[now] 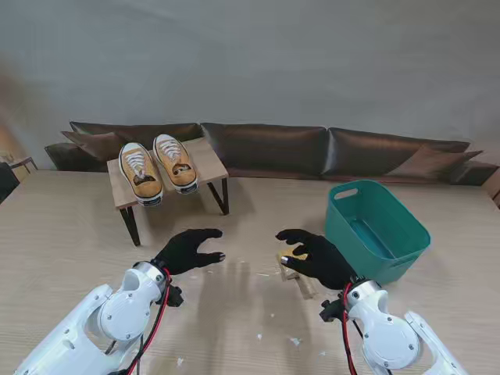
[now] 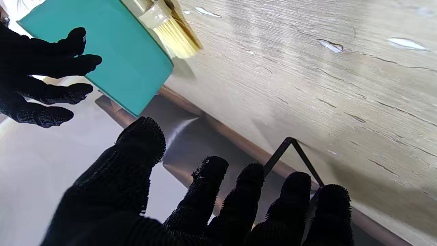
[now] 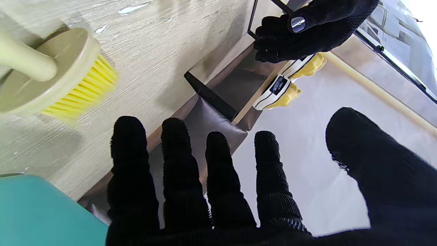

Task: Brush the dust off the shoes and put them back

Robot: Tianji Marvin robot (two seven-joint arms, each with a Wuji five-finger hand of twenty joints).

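Two yellow sneakers (image 1: 158,166) with white laces stand side by side on a small wooden rack (image 1: 211,162) at the far left of the table; they also show in the right wrist view (image 3: 288,94). A wooden brush with yellow bristles (image 1: 287,264) lies on the table under my right hand (image 1: 319,256), and appears again (image 3: 65,85) (image 2: 172,32). My right hand hovers over it with fingers spread, holding nothing. My left hand (image 1: 187,249) is open, nearer to me than the rack, fingers apart above the table.
A teal plastic tub (image 1: 377,226) stands on the right, just beyond my right hand. White scraps (image 1: 293,341) lie scattered on the wooden table. A dark leather sofa (image 1: 312,150) runs behind the table's far edge.
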